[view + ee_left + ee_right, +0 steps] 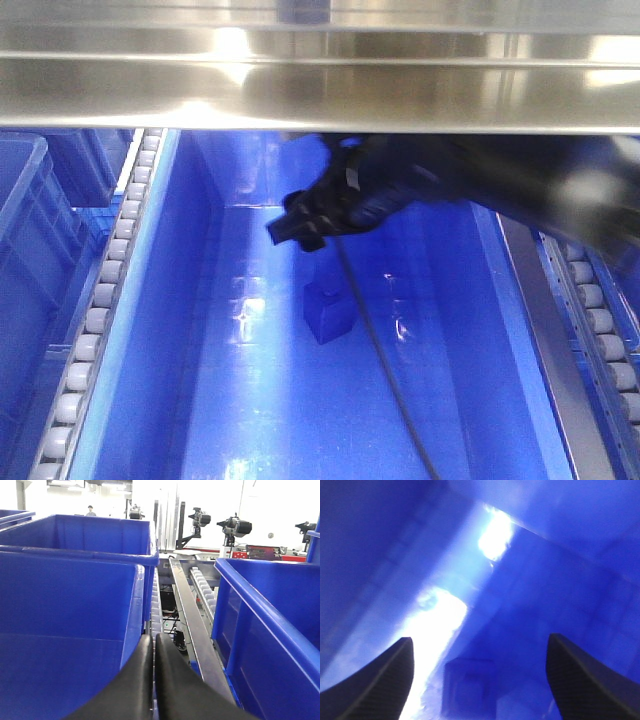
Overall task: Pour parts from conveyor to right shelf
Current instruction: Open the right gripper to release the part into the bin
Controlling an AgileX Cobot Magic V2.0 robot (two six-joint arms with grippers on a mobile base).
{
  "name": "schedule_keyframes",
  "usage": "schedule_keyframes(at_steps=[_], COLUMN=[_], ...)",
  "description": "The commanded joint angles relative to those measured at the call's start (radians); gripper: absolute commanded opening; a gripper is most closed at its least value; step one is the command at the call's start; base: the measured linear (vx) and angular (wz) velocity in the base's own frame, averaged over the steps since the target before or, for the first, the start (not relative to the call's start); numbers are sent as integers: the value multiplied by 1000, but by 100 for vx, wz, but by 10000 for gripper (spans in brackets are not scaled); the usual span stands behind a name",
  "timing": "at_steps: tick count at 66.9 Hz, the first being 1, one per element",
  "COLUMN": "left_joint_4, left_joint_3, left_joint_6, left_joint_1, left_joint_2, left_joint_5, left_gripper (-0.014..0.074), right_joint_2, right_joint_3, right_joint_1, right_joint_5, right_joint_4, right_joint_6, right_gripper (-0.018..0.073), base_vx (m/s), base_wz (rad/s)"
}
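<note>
- Beneath the steel beam [320,95] of the right shelf [560,330], one large blue bin [250,400] fills the middle of the front view, its floor wet-looking with glare.
- One blue block [327,312] lies on that bin's floor, roughly central, its small nub on top; the right wrist view shows the same block [469,687] low in frame, blurred.
- Right gripper [292,229] reaches into the bin from the right, above the block and apart from it. In its own view the two fingers [380,680] stand wide apart with nothing between them.
- One black cable [375,350] trails from the right arm down across the bin.
- Left gripper [153,680]: both dark fingers pressed together, nothing held, pointing along the gap between two bins.
- Left wrist view count: two bins at left [70,630], one behind the other, one at right [270,630], and part of a further bin edge at the far left corner.
- Roller rows: one at each side of the central bin in the front view [105,300]; one more beside the steel rail in the left wrist view [202,587].
- A second bin [30,250] stands left of the rollers in the front view.
- Writing: none legible in any view.
</note>
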Motion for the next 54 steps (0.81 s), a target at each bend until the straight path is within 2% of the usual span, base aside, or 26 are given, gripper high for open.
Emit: schedule_keyframes(at_steps=[1,15,28,38,54], left_joint_4=[-9,-9,-9,-9,-9], left_joint_3=[27,27,27,27,27], left_joint_6=[-7,-7,-7,-7,-7], left_joint_1=[-1,-1,-1,-1,-1], left_joint_2=[-9,-9,-9,-9,-9], left_joint_5=[-79,-79,-79,-79,-79], left_gripper=[-6,-6,-6,-6,-6], right_joint_2=[-118,-329,-552,-754,-1117], right_joint_3=[101,390,607,742,918], right_joint_1=[0,0,0,0,0], right_joint_5=[-173,-389,-516,-568,-538], right_joint_4=[-13,-20,-20,-19,-17], right_joint_6=[2,-17,-17,-17,-17], right_gripper=[529,526,526,526,526], base_vx=[0,0,0,0,0], base_wz=[0,0,0,0,0])
